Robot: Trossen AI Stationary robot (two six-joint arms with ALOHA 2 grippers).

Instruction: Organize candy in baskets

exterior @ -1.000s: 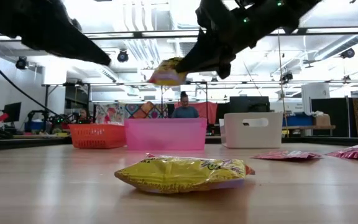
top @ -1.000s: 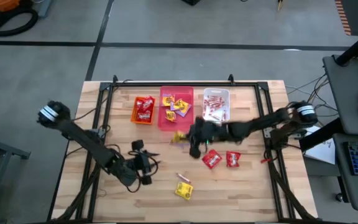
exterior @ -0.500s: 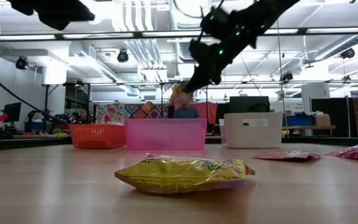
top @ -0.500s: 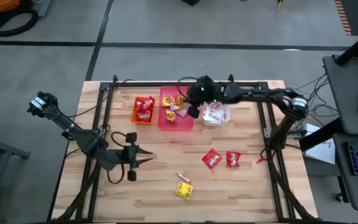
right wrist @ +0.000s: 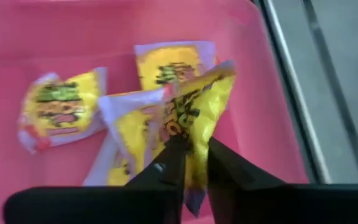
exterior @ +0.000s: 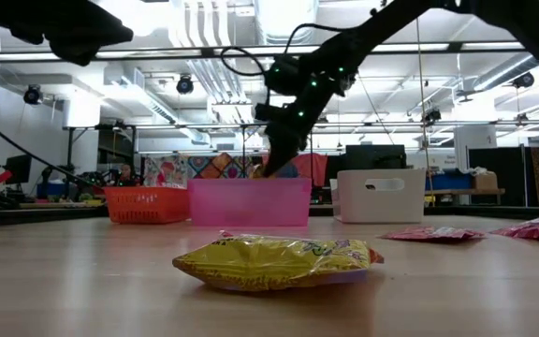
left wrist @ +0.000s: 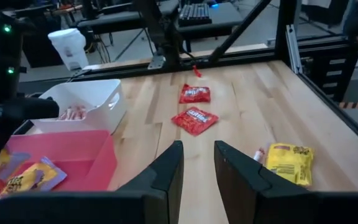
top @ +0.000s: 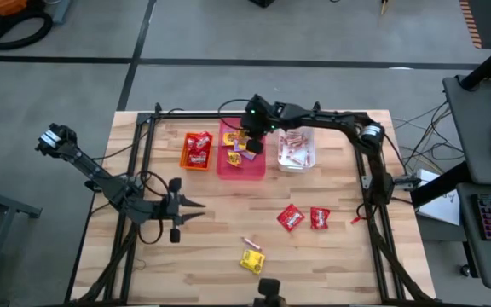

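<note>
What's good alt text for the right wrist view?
The right gripper pinches a yellow packet between its fingers just above the pink basket, where three more yellow packets already lie.

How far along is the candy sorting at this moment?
Mostly sorted: red packets sit in the orange basket, yellow packets in the pink basket, wrapped sticks in the white basket. In hand: the right hand is down in the pink basket with a yellow packet between its fingers. Left: two red packets, one yellow packet and a stick on the table. The left hand hovers empty.
</note>
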